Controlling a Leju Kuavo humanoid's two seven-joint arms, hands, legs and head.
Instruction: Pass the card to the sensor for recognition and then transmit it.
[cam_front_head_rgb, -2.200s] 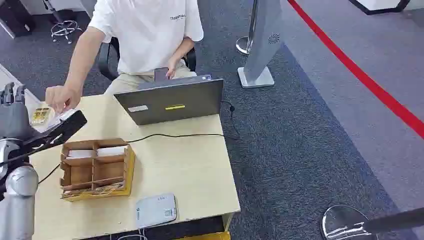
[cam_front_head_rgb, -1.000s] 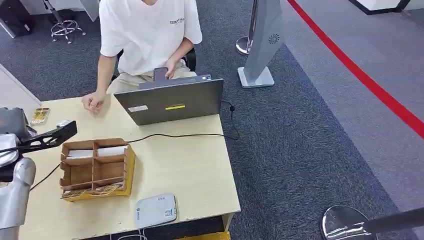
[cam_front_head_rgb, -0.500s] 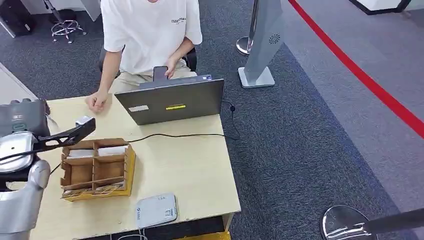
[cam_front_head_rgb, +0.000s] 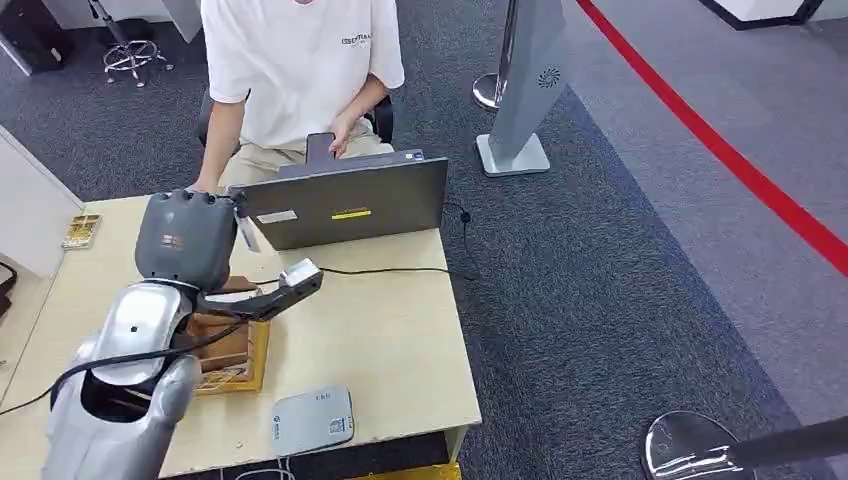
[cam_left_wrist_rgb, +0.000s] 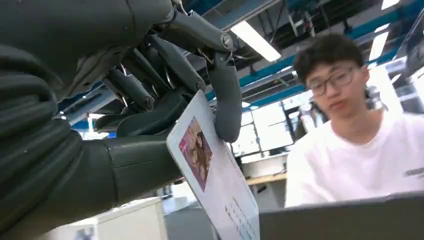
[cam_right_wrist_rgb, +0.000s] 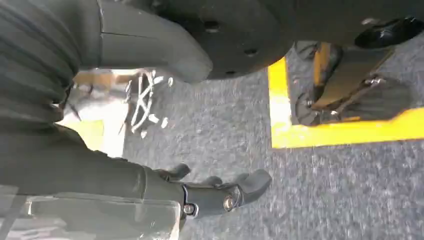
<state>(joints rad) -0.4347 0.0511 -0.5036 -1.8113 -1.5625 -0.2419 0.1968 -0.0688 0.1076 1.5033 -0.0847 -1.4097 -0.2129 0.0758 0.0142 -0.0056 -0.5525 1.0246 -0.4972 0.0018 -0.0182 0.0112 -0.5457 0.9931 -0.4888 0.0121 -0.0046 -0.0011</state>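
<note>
One card (cam_left_wrist_rgb: 212, 172) sits pinched in our left hand (cam_left_wrist_rgb: 165, 95), raised above the wooden desk (cam_front_head_rgb: 380, 340) near the laptop (cam_front_head_rgb: 345, 205) and the seated person (cam_front_head_rgb: 300, 70). Our right hand (cam_right_wrist_rgb: 220, 192) hangs over carpet, fingers apart, holding nothing.

Silver arm (cam_front_head_rgb: 130, 370); grey ribbed hand (cam_front_head_rgb: 187, 240); black cable.

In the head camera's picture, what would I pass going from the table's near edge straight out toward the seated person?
White sensor box → cardboard card tray → left hand holding the card → laptop → person.
</note>
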